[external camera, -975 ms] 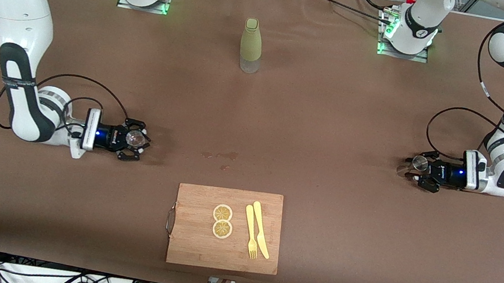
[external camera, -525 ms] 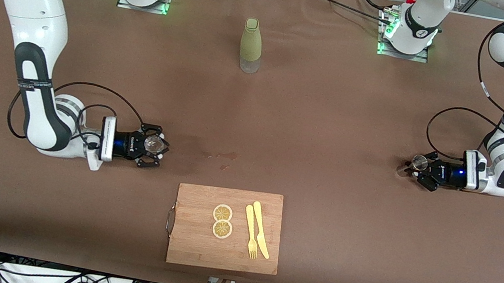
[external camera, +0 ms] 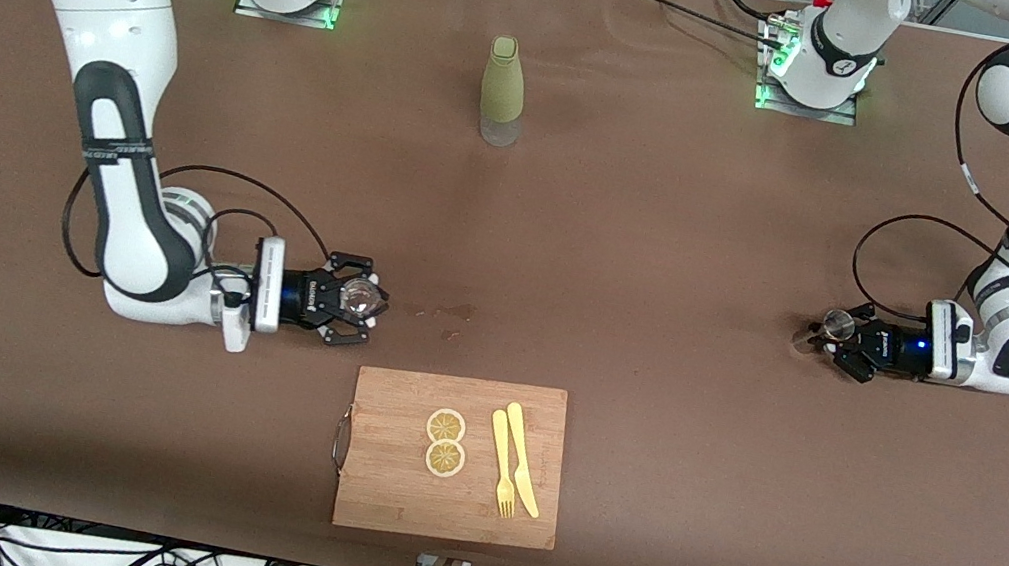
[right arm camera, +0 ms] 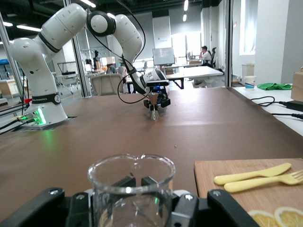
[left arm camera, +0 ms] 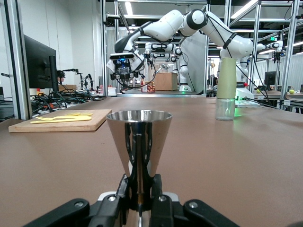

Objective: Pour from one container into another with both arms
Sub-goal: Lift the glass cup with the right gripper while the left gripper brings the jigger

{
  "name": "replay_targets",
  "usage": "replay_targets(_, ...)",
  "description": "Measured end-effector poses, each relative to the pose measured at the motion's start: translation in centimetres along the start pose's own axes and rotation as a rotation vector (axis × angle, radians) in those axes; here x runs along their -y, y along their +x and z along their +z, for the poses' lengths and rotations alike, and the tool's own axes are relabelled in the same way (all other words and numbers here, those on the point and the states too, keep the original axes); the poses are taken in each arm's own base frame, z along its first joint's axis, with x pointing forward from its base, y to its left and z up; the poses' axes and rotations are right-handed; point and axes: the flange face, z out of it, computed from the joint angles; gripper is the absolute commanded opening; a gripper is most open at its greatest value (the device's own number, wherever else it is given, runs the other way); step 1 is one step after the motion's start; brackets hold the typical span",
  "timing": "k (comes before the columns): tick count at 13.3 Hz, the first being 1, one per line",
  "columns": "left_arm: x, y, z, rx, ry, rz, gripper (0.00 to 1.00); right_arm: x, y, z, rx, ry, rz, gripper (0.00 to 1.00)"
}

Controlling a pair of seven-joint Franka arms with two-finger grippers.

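Observation:
My right gripper (external camera: 352, 300) is shut on a clear glass beaker (external camera: 365, 298), well above the brown table near the cutting board's corner. In the right wrist view the beaker (right arm camera: 131, 189) stands upright, with the right gripper (right arm camera: 135, 183) clamped round its lower part. At the left arm's end of the table my left gripper (external camera: 837, 342) is shut on a shiny metal cone-shaped cup (external camera: 837, 323). The left wrist view shows that cup (left arm camera: 138, 137) upright, pinched at its narrow waist by the left gripper (left arm camera: 139, 191). I cannot tell whether either container holds anything.
A wooden cutting board (external camera: 389, 498) near the front edge carries two lemon slices (external camera: 445, 442), a yellow fork (external camera: 502, 465) and a knife (external camera: 523, 460). An olive-green bottle (external camera: 503, 90) stands between the two bases. Small wet stains (external camera: 449, 313) mark the cloth.
My right arm has carried the beaker toward the middle of the table. My left gripper closed on the metal cup and has stayed in place since.

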Motion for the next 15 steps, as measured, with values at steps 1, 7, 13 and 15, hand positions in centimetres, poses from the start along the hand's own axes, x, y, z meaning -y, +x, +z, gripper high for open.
replay_targets(1, 0.2, 0.1, 0.5, 0.0, -0.009, 0.0, 0.0, 0.0, 1.1, 1.3, 0.022, -0.005, 0.001, 0.0)
replay_targets(7, 4.5, 2.2, 9.8, -0.069, -0.044, 0.045, 0.0, 0.0, 3.1, 5.4, 0.106, -0.053, 0.024, 0.0)
replay_targets(13, 8.0, 4.4, 21.9, -0.087, -0.033, 0.035, 0.0, 0.6, 4.9, 10.2, 0.175, -0.112, 0.045, 0.0)
replay_targets(15, 8.2, 4.7, 25.9, -0.086, -0.035, 0.017, 0.0, 1.0, 6.2, 12.2, 0.201, -0.135, 0.061, 0.0)
